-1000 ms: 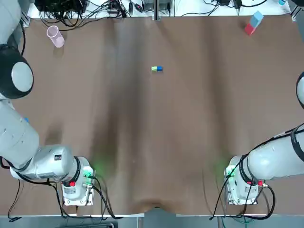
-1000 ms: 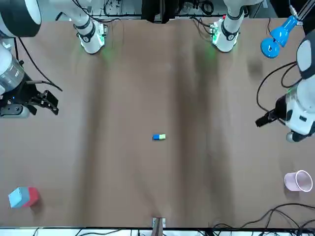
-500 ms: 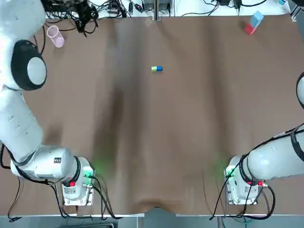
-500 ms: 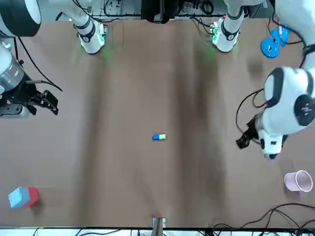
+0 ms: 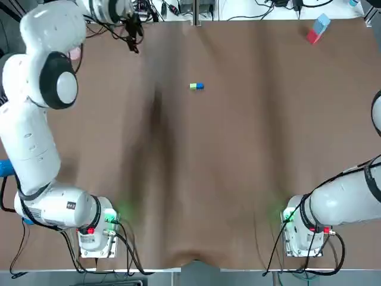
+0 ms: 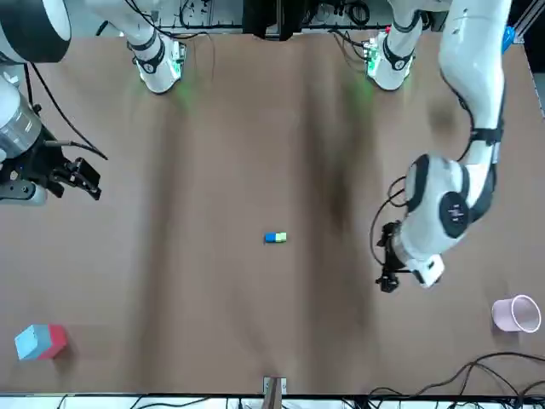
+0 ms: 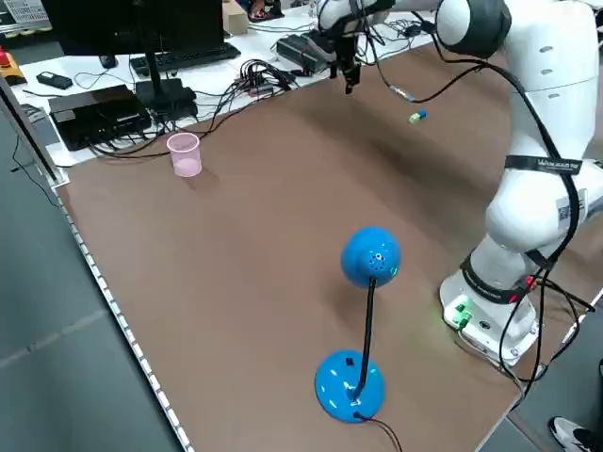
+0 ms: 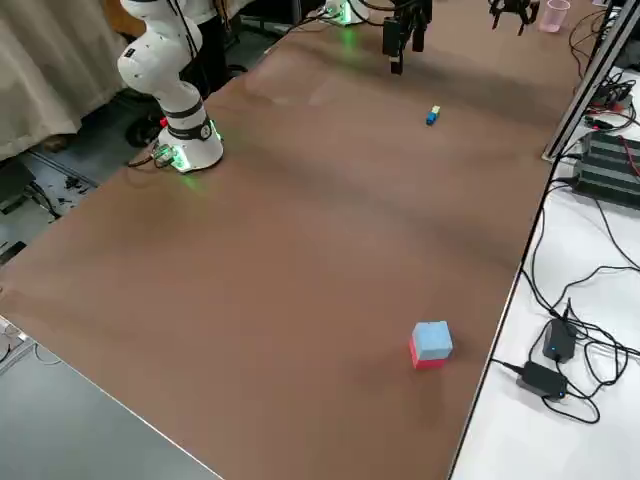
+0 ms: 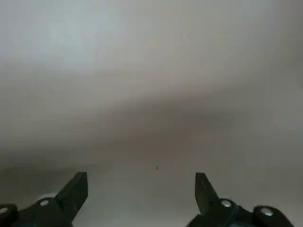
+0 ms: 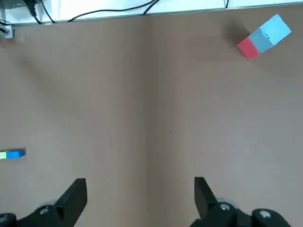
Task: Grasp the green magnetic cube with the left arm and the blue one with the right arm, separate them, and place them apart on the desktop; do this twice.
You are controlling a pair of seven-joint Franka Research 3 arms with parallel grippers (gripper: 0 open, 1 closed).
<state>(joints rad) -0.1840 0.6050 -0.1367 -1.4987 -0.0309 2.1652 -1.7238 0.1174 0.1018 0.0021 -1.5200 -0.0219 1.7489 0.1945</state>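
Note:
The green and blue magnetic cubes [image 5: 196, 86] lie joined on the brown table, green end towards the robot's left, and show again in the front view as one small pair [image 6: 274, 238]. My left gripper [image 5: 134, 37] hangs open and empty over the far left of the table, well left of the cubes [image 7: 417, 117]. Its wrist view shows only bare table between the spread fingers [image 9: 71, 194]. My right gripper [image 6: 85, 181] is open and empty out at the table's right side. In its wrist view the cubes [image 10: 12, 153] lie at the left edge.
A red and light-blue block [image 5: 317, 28] sits at the far right corner. A pink cup [image 6: 515, 313] stands at the far left, close to the left arm. A blue desk lamp [image 7: 370, 259] stands near the left arm's base. Cables run along the far edge.
The left arm has swung from the table's left edge over its far left part, bringing its gripper nearer the cubes. The right arm and the cubes have not moved.

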